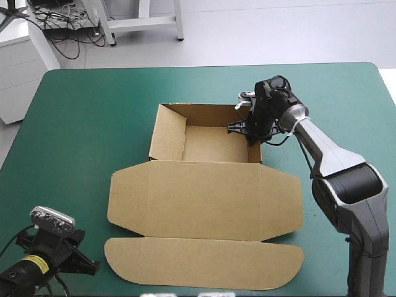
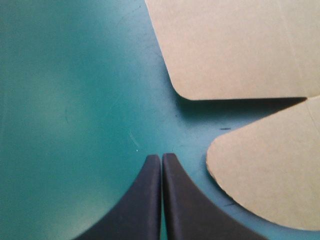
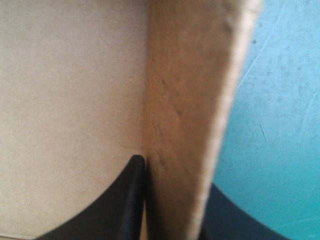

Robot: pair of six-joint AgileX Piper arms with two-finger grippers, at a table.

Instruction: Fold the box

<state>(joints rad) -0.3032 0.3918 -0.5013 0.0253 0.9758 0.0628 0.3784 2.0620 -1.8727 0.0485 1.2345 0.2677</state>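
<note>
Right tool (image 1: 255,137), in the high view, sits at the right wall (image 1: 260,154) of the box (image 1: 204,198), which lies mid-table (image 1: 74,124). The box's tray half (image 1: 213,143) is toward the far edge, with its walls up. The lid (image 1: 204,201) and flap (image 1: 204,263) lie flat toward the near edge. I see the left tool (image 1: 59,244) down at the near left corner, apart from the board.

In the left wrist view, that tool's fingers (image 2: 150,200) are closed tip to tip over bare teal-green cover and hold nothing. Two rounded corners of the box lie just ahead and to one side, with a dark gap between them.

In the right wrist view, I see the upright wall running between the fingers, one inside the tray (image 3: 127,200) and one outside over the cover. The tool is closing on the box.
</note>
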